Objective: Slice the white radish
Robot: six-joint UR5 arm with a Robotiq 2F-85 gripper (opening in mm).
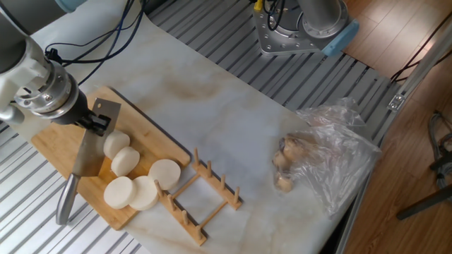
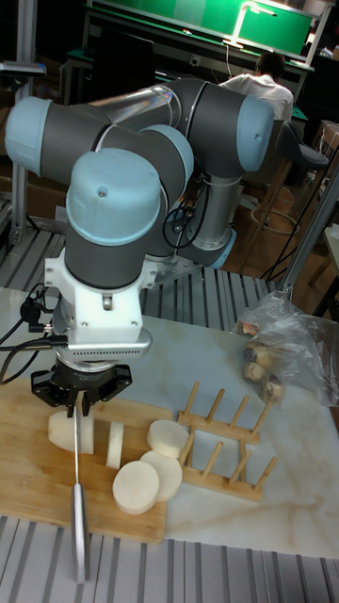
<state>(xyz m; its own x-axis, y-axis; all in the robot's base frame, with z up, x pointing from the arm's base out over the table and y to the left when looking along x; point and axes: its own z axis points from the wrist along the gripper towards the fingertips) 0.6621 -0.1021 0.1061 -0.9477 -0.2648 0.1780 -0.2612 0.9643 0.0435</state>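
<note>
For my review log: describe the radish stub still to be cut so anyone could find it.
Start at the bamboo cutting board on the table's left. The stub lies beside the knife blade under the gripper. Unlike the flat slices near the wooden rack, it is thicker.

Wooden floor (image 1: 417,113) beside the table; green panel (image 2: 254,19) (lit) behind a seated person (image 2: 259,85).
</note>
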